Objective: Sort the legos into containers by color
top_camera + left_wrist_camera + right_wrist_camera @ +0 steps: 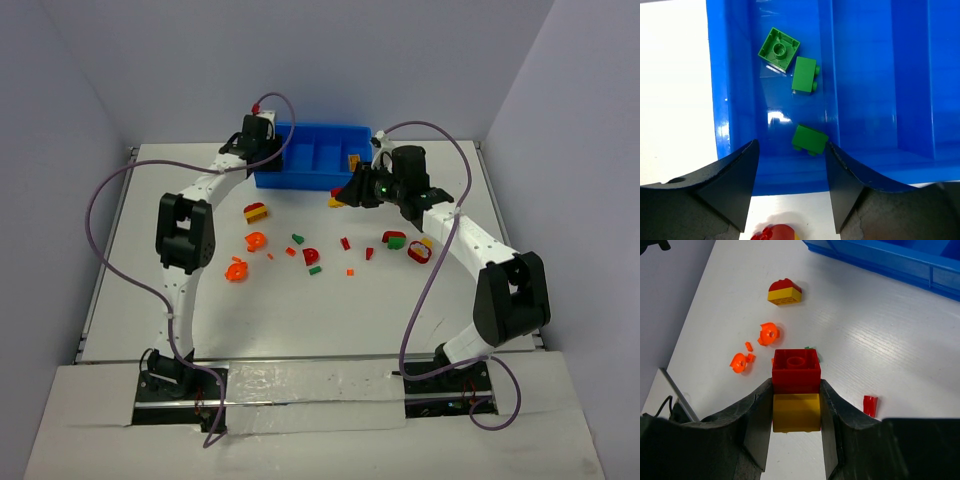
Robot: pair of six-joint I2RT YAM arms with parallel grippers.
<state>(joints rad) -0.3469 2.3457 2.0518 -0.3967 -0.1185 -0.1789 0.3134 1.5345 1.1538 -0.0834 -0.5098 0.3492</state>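
Observation:
The blue tray (318, 133) sits at the back of the table. My left gripper (268, 143) hangs over its leftmost compartment (775, 107), open (792, 145) with nothing between its fingers. Three green legos lie in that compartment: a square one (779, 48), a brick (804, 74) and another brick (810, 139) close to my right-hand finger. My right gripper (350, 192) is in front of the tray, shut (796, 382) on a red brick stacked on a yellow one (796, 371). An orange piece (354, 160) lies in a right-hand compartment.
Loose legos are scattered on the white table: a red-and-yellow arch (256, 211), orange curved pieces (256, 240) (237, 269), a red arch (312, 256), small red bits (345, 243), a green-and-red piece (394, 238) and a red ring (420, 250). Grey walls enclose the table.

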